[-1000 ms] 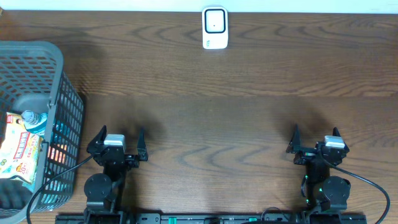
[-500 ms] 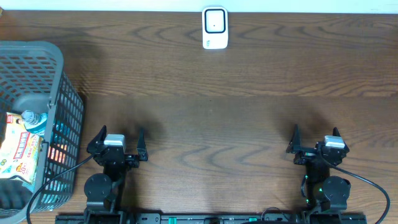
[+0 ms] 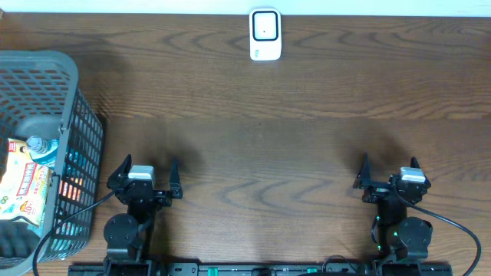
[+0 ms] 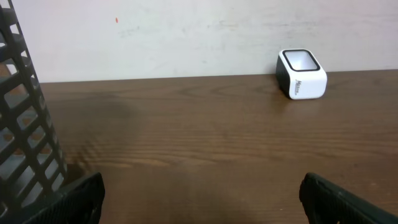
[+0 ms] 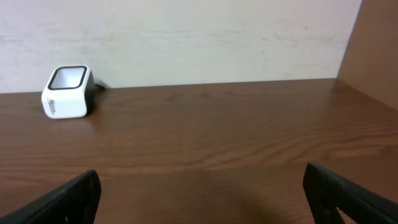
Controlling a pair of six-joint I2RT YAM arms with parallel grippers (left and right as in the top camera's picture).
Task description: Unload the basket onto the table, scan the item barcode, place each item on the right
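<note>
The left gripper (image 3: 148,165) and the right gripper (image 3: 390,162) have fingers wide apart, holding nothing. The scanner (image 3: 265,34) stands at the far edge of the table (image 3: 307,100). A snack bag (image 3: 23,188) lies in the basket (image 3: 46,61).

A mock shop checkout, shown by a barcode scanner (image 3: 265,34) and a basket (image 3: 40,58) of groceries (image 3: 25,186).

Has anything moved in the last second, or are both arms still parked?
Nothing visibly changed. The left gripper and right gripper stay open and empty at the near edge; the barcode scanner stands at the far edge, the snack packet lies in the basket.
</note>
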